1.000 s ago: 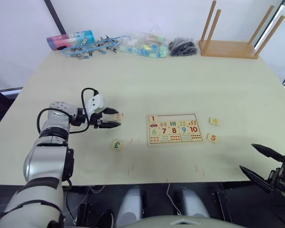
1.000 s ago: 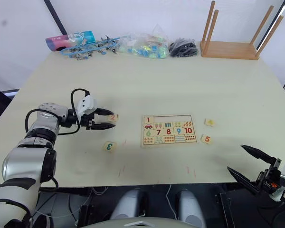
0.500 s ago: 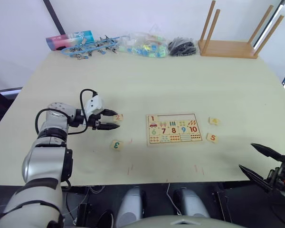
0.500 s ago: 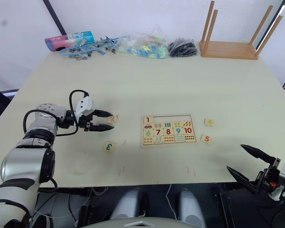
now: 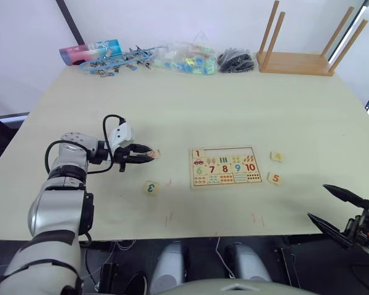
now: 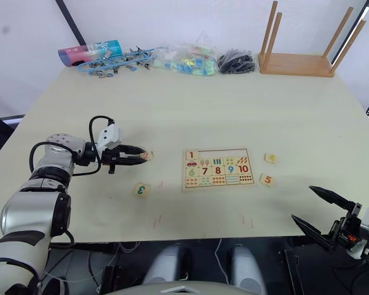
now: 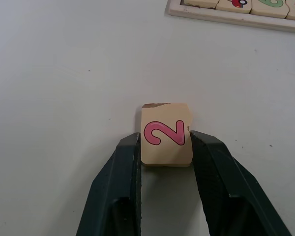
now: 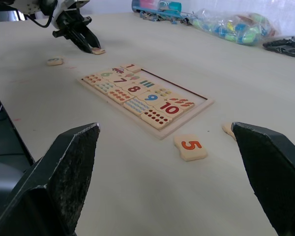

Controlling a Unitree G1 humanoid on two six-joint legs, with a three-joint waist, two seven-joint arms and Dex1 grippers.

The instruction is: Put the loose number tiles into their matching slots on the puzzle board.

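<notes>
The puzzle board (image 5: pixel 234 152) lies at the table's centre-right, with the red 1 tile (image 5: pixel 198 153) seated at the left end of its upper row; the other slots in that row are bare. My left gripper (image 5: pixel 150 155) is shut on the 2 tile (image 7: pixel 166 133), one finger pressed on each side, left of the board. Nearer the front edge, the green 3 tile (image 5: pixel 150 187) lies loose. To the board's right lie the 4 tile (image 5: pixel 277 157) and the 5 tile (image 5: pixel 274 178). At the front right my right gripper (image 5: pixel 317 201) hangs wide open, holding nothing.
Along the far edge stand a lying tube (image 5: pixel 89 50), blue clips (image 5: pixel 117 60), a bag of coloured pieces (image 5: pixel 187 58), a black bundle (image 5: pixel 237 60) and an upturned wooden stool (image 5: pixel 298 61). Bare tabletop surrounds the board.
My left gripper's fingers, open around the 2 tile before, have closed on it. The right gripper has barely moved.
</notes>
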